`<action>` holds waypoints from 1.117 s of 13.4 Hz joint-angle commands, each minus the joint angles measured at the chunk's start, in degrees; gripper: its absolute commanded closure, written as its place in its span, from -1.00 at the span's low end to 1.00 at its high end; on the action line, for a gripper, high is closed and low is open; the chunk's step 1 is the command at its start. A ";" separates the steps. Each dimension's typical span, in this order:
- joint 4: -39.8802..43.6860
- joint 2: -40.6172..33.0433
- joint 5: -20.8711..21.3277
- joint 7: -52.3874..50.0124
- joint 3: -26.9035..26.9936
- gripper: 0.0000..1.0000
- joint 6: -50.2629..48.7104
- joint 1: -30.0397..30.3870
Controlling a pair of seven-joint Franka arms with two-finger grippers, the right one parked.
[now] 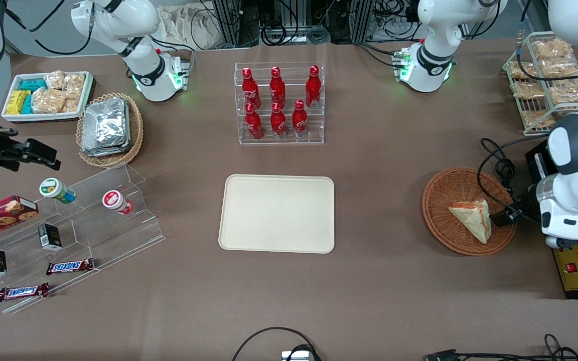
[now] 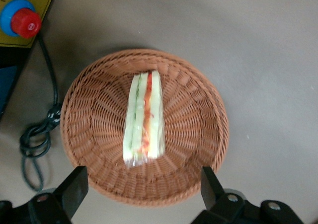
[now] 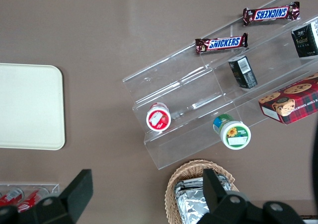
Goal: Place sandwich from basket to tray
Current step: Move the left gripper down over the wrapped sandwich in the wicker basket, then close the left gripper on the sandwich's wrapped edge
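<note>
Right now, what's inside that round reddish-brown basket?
Only the sandwich lies in the basket, a wedge with red and green filling showing. The weave beneath it is hidden. The gripper hovers above the basket, fingers open.

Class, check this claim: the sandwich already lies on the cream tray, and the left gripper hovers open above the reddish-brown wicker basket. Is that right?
Not quite. The sandwich still lies in the reddish-brown wicker basket, as the left wrist view shows; the cream tray holds nothing. The rest stands: the left gripper hovers open above that basket.
</note>
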 commanded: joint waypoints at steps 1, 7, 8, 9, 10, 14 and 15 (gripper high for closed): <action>-8.74 -2.86 -1.37 -1.10 -0.14 -1.00 7.42 2.22; -17.10 -0.94 -3.57 -5.50 -0.58 -1.00 21.38 1.70; -19.64 -0.42 -3.74 -5.41 -0.58 -1.00 25.77 1.52; -20.89 0.29 -3.75 -5.15 -0.58 -1.00 27.99 1.52; -21.34 0.55 -3.75 -4.71 -0.58 -1.00 28.18 1.69; -21.34 1.52 -3.75 -5.32 -0.58 -0.63 27.75 1.79; -21.17 1.26 -3.75 -5.15 -0.58 0.28 27.40 1.61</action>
